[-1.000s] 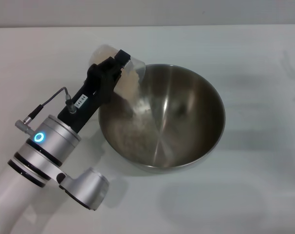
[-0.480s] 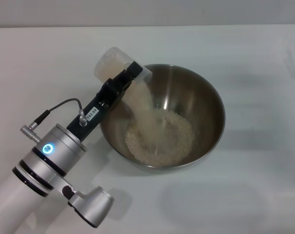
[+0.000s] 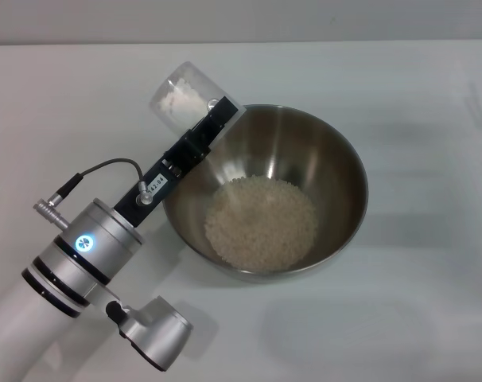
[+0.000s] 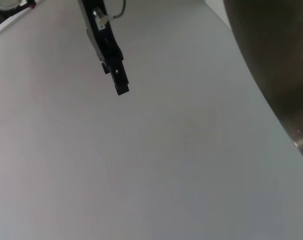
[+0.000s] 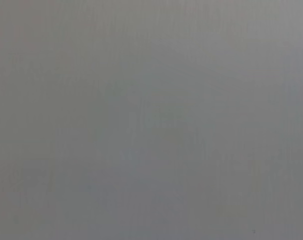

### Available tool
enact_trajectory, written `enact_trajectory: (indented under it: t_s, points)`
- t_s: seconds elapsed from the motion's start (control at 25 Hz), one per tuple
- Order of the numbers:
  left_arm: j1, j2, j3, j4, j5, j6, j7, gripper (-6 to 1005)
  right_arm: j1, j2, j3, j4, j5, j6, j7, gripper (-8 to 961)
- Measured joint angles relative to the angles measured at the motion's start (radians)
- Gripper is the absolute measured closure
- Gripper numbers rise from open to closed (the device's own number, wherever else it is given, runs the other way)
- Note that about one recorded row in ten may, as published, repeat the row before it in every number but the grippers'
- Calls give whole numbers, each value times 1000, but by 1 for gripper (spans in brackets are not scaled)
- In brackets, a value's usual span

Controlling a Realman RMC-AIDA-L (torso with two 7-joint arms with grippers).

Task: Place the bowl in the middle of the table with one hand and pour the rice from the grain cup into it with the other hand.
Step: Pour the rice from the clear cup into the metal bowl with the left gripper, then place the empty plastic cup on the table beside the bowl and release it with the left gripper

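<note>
The steel bowl (image 3: 346,155) stands on the white table (image 3: 420,87) and holds a heap of rice (image 3: 261,223). My left gripper (image 3: 211,119) is shut on the clear grain cup (image 3: 180,93) at the bowl's far left rim. The cup is tipped steeply, mouth down toward the bowl, with only a little rice stuck in its raised base. No grains are falling. In the left wrist view the bowl's outer wall (image 4: 276,75) fills one side. A slim black gripper (image 4: 110,52) with a cable shows far off there, apparently the right arm's. The right wrist view is plain grey.
My left arm (image 3: 82,247) with its blue ring crosses the table's near left part, its elbow joint (image 3: 153,330) low by the front edge. Bare white tabletop (image 4: 141,165) lies around the bowl on the right and behind it.
The stream of rice from the cup into the bowl has stopped. The cup has tipped further, its base rising, and has emptied. The heap in the bowl has grown.
</note>
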Motion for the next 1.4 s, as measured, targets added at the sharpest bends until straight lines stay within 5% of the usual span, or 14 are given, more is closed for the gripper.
enact_trajectory:
  t_s: [0.88,1.16,1.4]
  points:
    - [20,0,-35,-24,28,-10,-42,960,-8,0,0,-3,-2,-6,-2,178]
    - [43,0,-58,-25,27,21,-310,960,-4,0,0,-3,-2,-6,-3,178]
    - [78,0,-160,-48,25,50,-711,960,-5,0,0,-7,-3,-6,-3,179]
